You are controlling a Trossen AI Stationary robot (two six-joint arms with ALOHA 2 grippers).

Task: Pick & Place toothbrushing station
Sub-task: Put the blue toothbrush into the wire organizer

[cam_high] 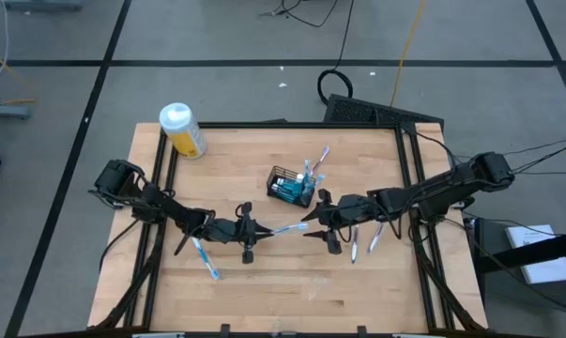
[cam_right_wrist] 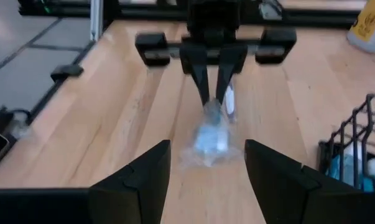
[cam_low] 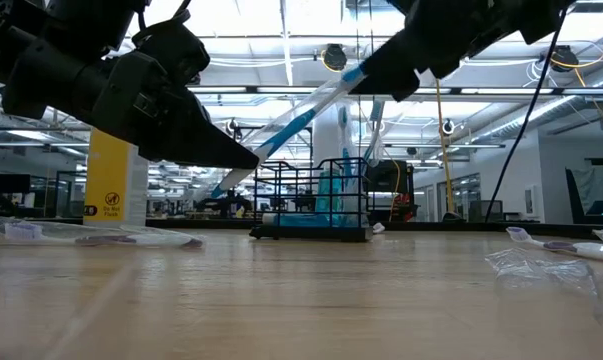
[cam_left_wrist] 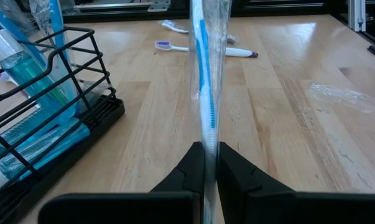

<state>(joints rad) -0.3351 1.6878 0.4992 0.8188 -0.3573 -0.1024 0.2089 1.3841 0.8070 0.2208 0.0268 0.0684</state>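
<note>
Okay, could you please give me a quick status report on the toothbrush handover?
Left gripper shut on wrapped toothbrush. Right gripper open, facing it. Basket beyond, half filled. Only the toothbrush between them.

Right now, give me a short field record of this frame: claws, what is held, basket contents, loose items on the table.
left claw: shut on wrapped toothbrush, held above the table
right claw: open, facing the toothbrush's far end, holding nothing
basket: upright mid-table, holds teal tubes and toothbrushes
loose toothbrushes: one near the left arm, others under the right arm
yellow bottle: standing at the table's far left corner
</note>
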